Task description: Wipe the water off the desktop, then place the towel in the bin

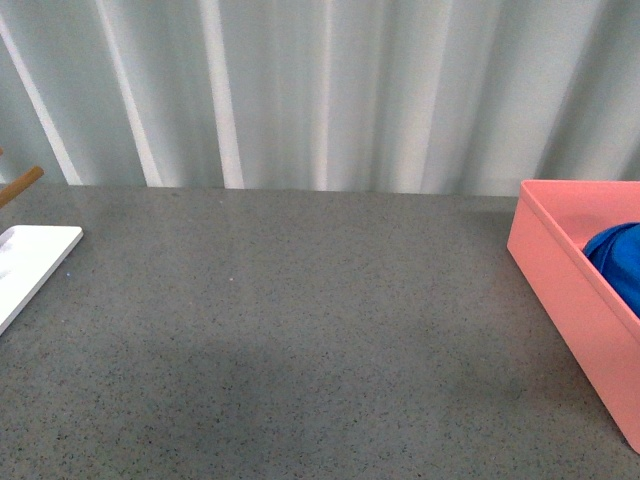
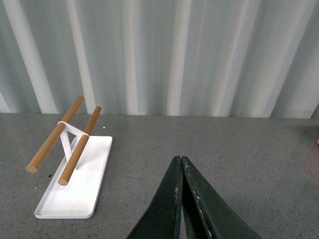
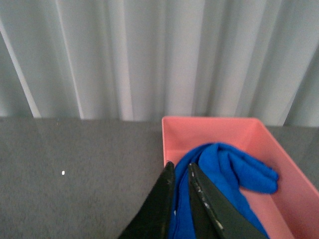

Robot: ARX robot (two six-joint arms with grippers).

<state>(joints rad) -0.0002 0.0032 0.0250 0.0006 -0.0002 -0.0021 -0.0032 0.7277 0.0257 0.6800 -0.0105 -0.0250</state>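
Towel: I read the towel as already lying inside the bin, bunched in soft folds; in the front view only a blue hump shows over the near wall.
Bin: salmon-pink plastic box, straight smooth walls, at the right edge of the desktop, long axis running away from me.
Right gripper: right gripper sits over the bin's near end, fingers a narrow slit apart. The cloth shows through the slit and around the tips; I cannot tell whether a fold is pinched or the cloth simply lies below.
Key relation: towel directly under and just beyond the right gripper, inside the walls. The right arm is the near one; the left is well apart.
Left gripper: left gripper pressed together, holding nothing, hovering over bare desktop.
Desktop: dark grey, stone-like, fine light speckle, matt. I see no puddle; one tiny pale fleck that I cannot identify.
Rack: white tray with two wooden dowels on a white strut, left side, near the left gripper; its corner shows in front view.
Backdrop: pale pleated curtain.
Judgement: task looks near done. If the right fingers grip cloth, they need to part before lifting clear, or the towel may drag out.
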